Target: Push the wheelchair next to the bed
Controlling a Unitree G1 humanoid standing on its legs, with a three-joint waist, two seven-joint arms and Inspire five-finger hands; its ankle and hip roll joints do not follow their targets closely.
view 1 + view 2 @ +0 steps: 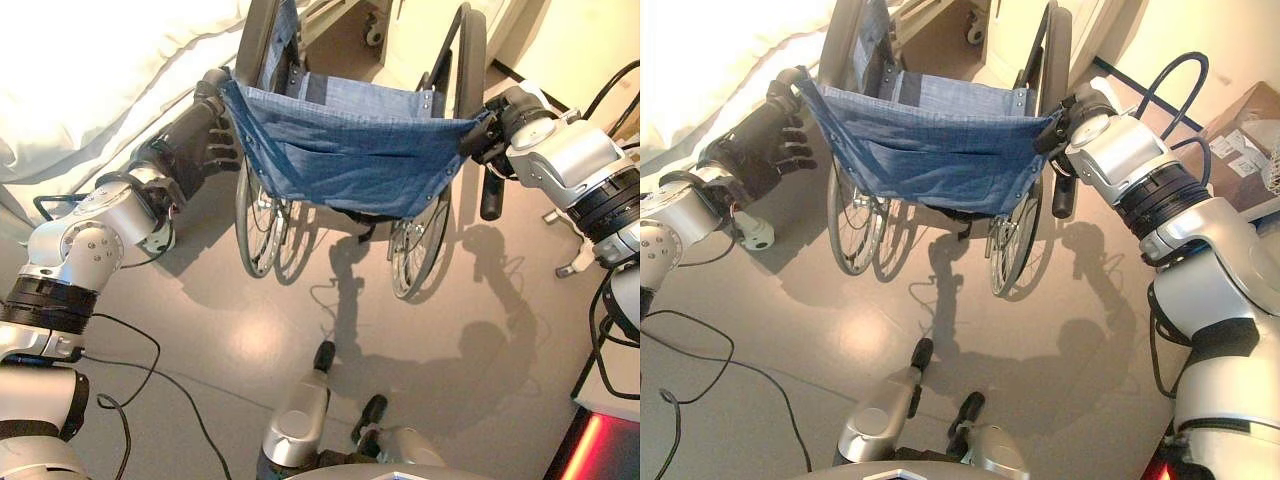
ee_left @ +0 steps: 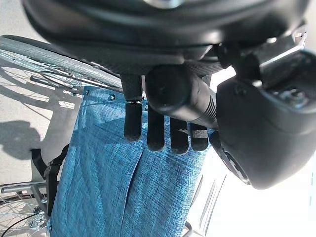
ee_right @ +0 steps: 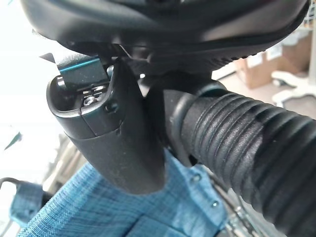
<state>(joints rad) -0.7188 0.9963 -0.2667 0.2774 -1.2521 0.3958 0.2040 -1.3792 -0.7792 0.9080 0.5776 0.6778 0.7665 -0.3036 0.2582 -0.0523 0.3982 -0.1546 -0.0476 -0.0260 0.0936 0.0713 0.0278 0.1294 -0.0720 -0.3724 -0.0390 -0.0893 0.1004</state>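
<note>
- The wheelchair stands on the grey floor with its back to the robot, blue backrest spread between the two push handles, and the bed is just off its left side, not yet level with it.
- The left hand sits at the wheelchair's left handle; its wrist view shows the fingers hanging fairly straight past the grip onto the blue cloth, so it looks like a press, not a wrapped hold.
- The right hand is at the wheelchair's right handle, thumb alongside the ribbed grip; whether the fingers close round it, I cannot tell.
- To do this well, I judge: push evenly on both handles, bias the right side slightly forward to swing the wheelchair towards the bed.
- Watch the left wheel; it may catch the bedding.
</note>
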